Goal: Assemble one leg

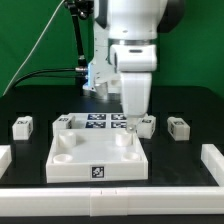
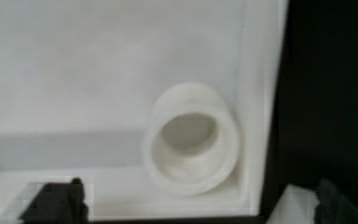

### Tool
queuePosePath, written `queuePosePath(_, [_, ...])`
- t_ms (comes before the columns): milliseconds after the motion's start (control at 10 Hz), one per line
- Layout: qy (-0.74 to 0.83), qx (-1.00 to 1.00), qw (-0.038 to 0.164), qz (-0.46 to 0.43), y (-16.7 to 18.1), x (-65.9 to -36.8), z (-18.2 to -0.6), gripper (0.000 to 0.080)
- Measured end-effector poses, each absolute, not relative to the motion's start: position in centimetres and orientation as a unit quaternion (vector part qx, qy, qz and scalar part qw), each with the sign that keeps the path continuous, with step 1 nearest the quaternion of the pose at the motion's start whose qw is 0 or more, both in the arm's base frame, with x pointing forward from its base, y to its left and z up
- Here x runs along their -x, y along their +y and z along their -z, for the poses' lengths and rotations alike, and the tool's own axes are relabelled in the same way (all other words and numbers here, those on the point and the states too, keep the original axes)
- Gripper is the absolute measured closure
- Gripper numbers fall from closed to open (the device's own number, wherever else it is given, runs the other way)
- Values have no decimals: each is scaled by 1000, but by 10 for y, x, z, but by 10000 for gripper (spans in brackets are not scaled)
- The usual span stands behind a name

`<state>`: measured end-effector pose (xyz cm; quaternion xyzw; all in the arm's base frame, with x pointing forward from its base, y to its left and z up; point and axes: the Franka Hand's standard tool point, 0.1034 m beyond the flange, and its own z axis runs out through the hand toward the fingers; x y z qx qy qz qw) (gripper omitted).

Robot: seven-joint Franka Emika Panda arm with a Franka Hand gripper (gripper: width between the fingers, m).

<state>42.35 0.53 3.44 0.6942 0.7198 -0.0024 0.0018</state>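
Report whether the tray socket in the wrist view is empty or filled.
Empty: the socket shows a bare hollow with nothing seated in it.

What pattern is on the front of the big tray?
A black-and-white square tag on the white tray, clearest in the exterior view.

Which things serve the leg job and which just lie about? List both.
Job: small white plastic block legs, large white square tray-like piece with corner sockets, robot's pincer.
Lying about: thin flat white marker board, long white edge bars.
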Motion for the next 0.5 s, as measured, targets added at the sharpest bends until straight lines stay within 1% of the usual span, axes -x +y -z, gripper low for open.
queuePosePath(200, [720,-694,1,-1,-8,-416,-27,150])
queuePosePath(500, [713,-701,8,-10,-23,-422,-27,150])
